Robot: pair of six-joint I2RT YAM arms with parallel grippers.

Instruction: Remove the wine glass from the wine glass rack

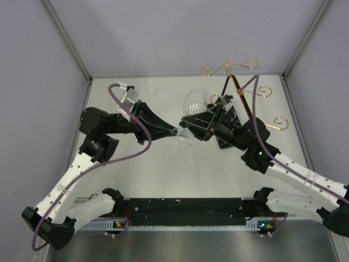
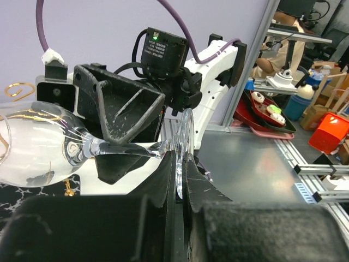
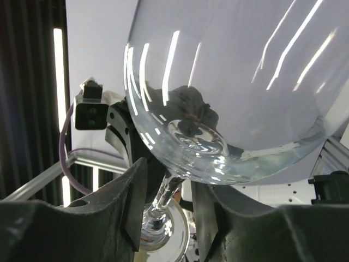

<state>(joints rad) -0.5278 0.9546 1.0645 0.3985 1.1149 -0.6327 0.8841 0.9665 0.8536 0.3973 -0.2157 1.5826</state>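
Sideways in mid-air over the table (image 1: 163,174), wine glass (image 1: 192,102) was clear of the wine glass rack (image 1: 229,69) at back-R. L pincer (image 1: 179,132) pinched its foot edge-on. R pincer (image 1: 188,123) was spread round the stem, w/ gaps either side.

wine glass (image 1: 192,102): clear, white glints | wine glass rack (image 1: 240,94): gold wire | rack base (image 2: 32,192): black, white marble veining | left claw (image 1: 180,132), right claw (image 1: 186,122): black | cable (image 2: 39,24): purple | counter (image 1: 163,174): white
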